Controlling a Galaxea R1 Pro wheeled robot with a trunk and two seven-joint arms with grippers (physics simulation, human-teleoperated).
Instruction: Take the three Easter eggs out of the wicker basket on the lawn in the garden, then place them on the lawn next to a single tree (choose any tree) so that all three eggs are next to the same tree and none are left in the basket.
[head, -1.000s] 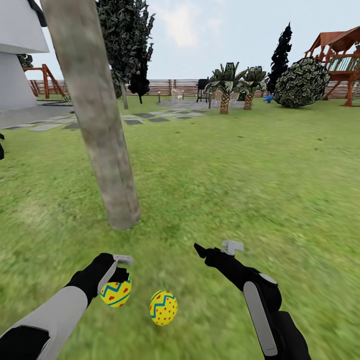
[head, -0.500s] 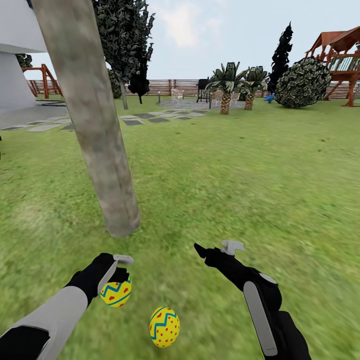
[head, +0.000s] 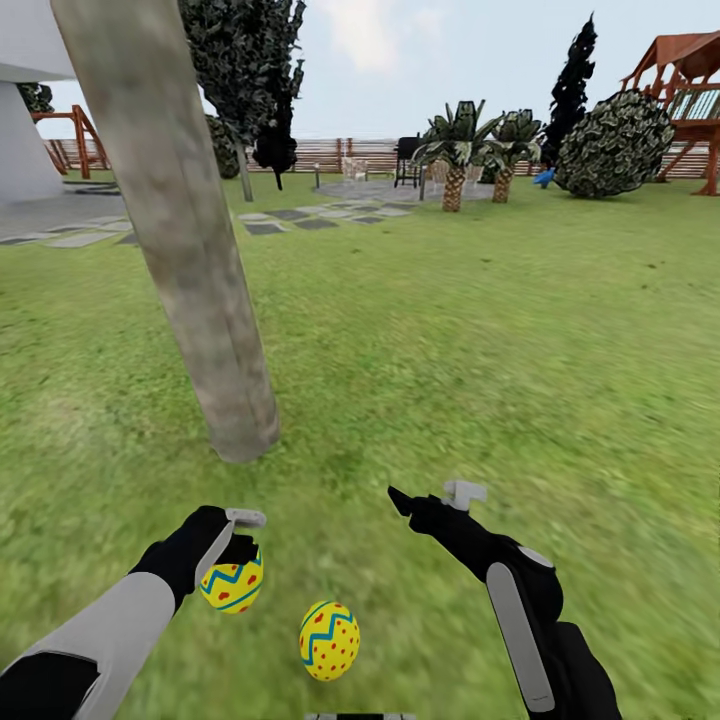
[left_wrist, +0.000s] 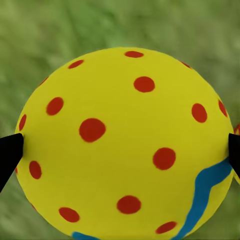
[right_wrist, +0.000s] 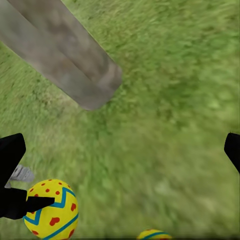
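Note:
My left gripper (head: 238, 570) is shut on a yellow Easter egg (head: 232, 585) with red dots and a blue zigzag, held low over the lawn (head: 450, 350). Up close, that egg (left_wrist: 125, 145) sits between the black fingertips (left_wrist: 7, 155). A second egg (head: 329, 640) lies on the grass just right of it, a short way in front of the tree trunk (head: 190, 250). My right gripper (head: 430, 497) is open and empty; from its wrist I see the trunk (right_wrist: 65, 55), the held egg (right_wrist: 51, 209) and the lying egg (right_wrist: 152, 234). The third egg and the wicker basket are out of view.
The trunk's base (head: 240, 430) stands just beyond my left gripper. Far off are paving slabs (head: 300, 218), short palms (head: 455, 160), a round shrub (head: 615, 145), a wooden playset (head: 690, 90), a slatted fence (head: 330, 155) and a white house (head: 25, 120).
The whole view has shifted slightly, so the camera moved. The loose egg now shows a little lower in the picture than a second ago. Both grippers keep their poses.

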